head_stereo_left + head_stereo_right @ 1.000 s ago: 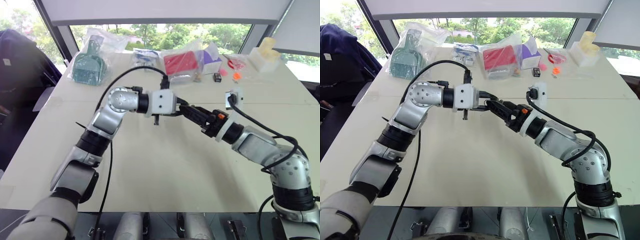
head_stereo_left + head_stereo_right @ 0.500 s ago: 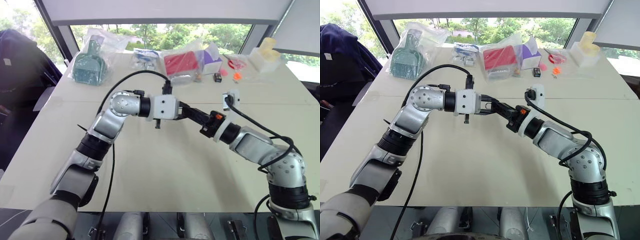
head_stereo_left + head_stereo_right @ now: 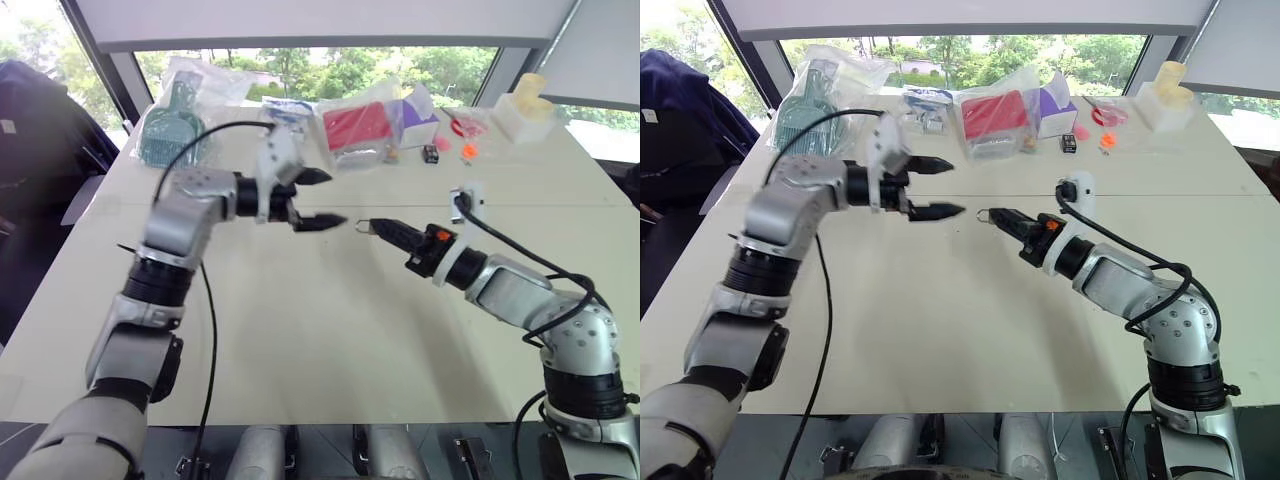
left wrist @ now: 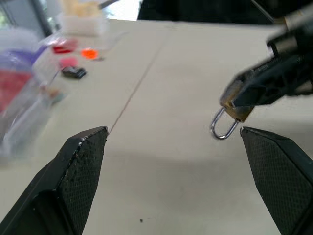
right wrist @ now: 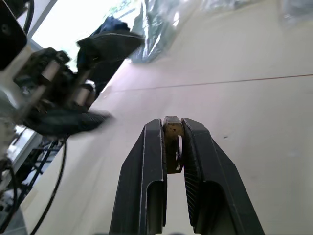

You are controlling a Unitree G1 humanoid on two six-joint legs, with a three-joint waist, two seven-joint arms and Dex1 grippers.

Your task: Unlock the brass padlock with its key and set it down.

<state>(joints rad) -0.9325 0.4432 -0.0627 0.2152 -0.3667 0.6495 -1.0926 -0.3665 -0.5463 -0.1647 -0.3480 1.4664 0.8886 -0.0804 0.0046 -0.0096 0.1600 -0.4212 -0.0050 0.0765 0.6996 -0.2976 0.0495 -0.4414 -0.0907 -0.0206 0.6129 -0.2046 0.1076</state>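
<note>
Left gripper (image 3: 320,200) withdrew, open; right gripper (image 5: 172,128) pinches brass padlock (image 4: 234,108)

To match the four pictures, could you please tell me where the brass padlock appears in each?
Head views: brass padlock at the right gripper tip, mid-picture.
Left wrist view: padlock at right, shackle hanging.
Right wrist view: padlock between the fingers.
Shared landmark: table seam.

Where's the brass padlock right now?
The brass padlock is clamped in the right gripper, held above the table's middle, its silver shackle pointing toward the open left gripper nearby.
</note>
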